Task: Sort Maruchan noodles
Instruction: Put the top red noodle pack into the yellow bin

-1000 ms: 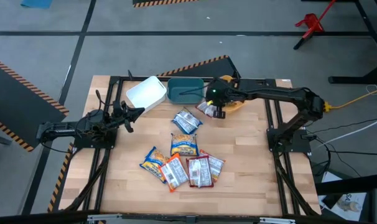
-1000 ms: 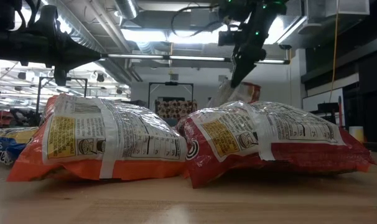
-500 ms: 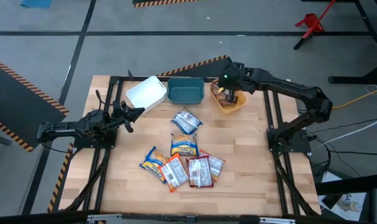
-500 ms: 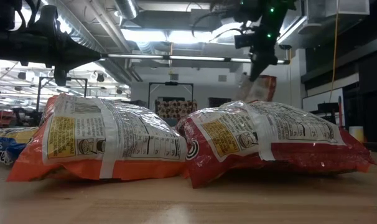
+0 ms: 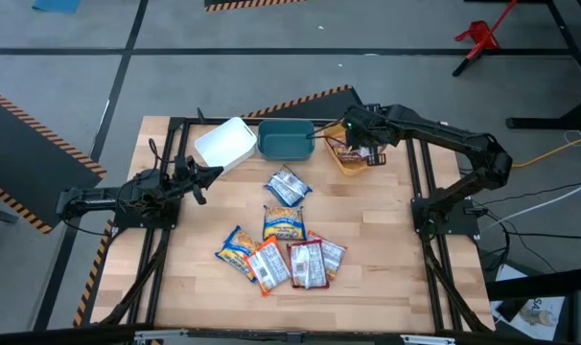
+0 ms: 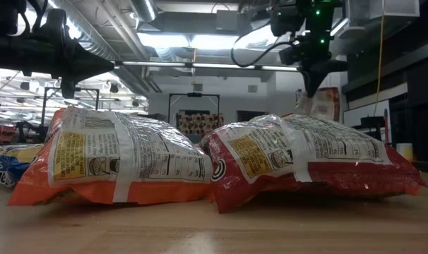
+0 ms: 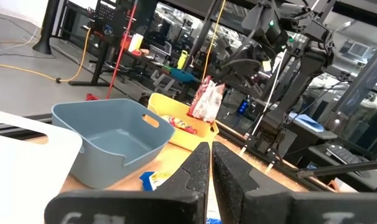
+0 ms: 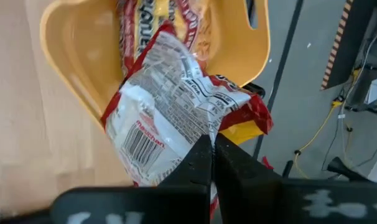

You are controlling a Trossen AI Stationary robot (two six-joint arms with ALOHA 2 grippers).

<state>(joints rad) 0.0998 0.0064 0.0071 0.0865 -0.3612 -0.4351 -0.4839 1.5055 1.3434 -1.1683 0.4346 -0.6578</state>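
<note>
Six flat plastic ramen packets (image 5: 281,240) lie on the pale wooden table (image 5: 195,287); the right gripper (image 8: 207,163) pinches a red-white packet (image 8: 170,118) above the orange plastic bin (image 8: 70,56). The left gripper (image 7: 205,163), pressed together, waits at the table's left edge.

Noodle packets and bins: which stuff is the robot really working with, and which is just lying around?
In the job:
- red packet, gripped by right gripper
- orange bin
- packets on the table
- teal bin
- white bin

Lying about:
- red stand on the floor
- yellow cable
</note>
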